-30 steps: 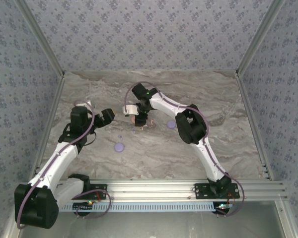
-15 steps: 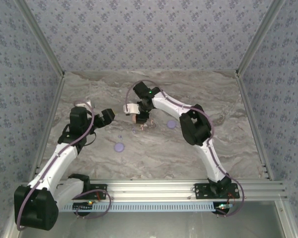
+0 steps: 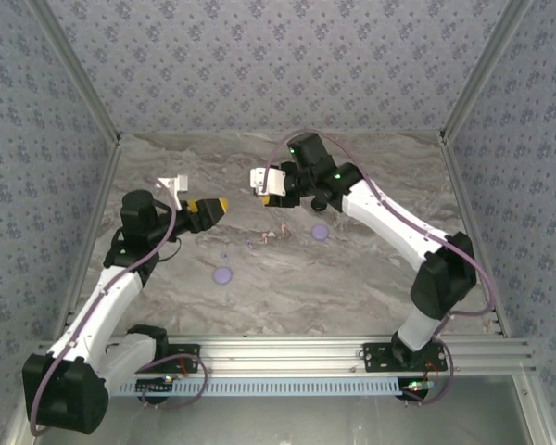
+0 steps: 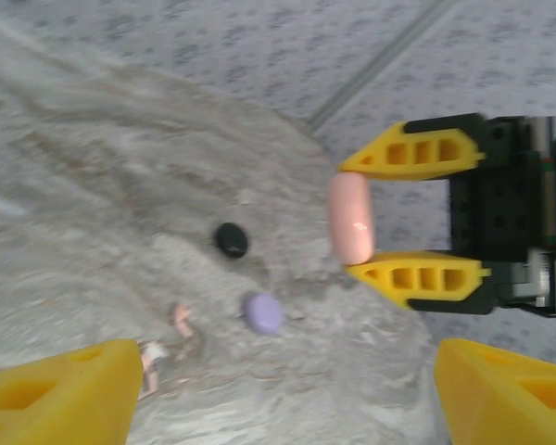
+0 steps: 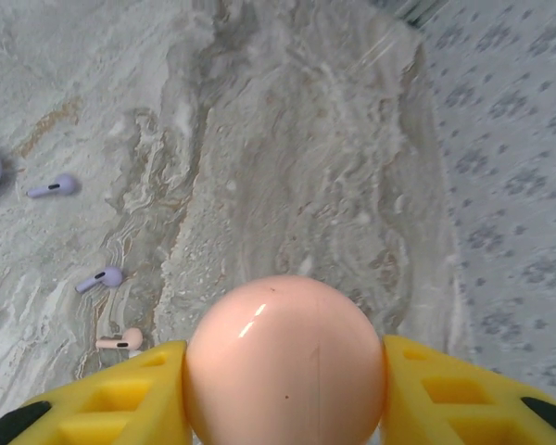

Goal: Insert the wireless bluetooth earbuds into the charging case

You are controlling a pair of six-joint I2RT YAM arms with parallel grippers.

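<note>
One round pink case (image 5: 285, 366) is pinched between the right jaws — left of them, two lavender earbuds (image 5: 100, 278) and one pink earbud (image 5: 120, 340) are seen on the worktop (image 5: 287, 167). The left jaws are held spread.

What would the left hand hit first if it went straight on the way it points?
Probably the right hand, though depth is unclear. The right hand holding the pink case sits roughly on that line.

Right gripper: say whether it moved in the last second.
Yes: the right gripper, holding the case, moved toward the back wall, away from the earbuds.
</note>
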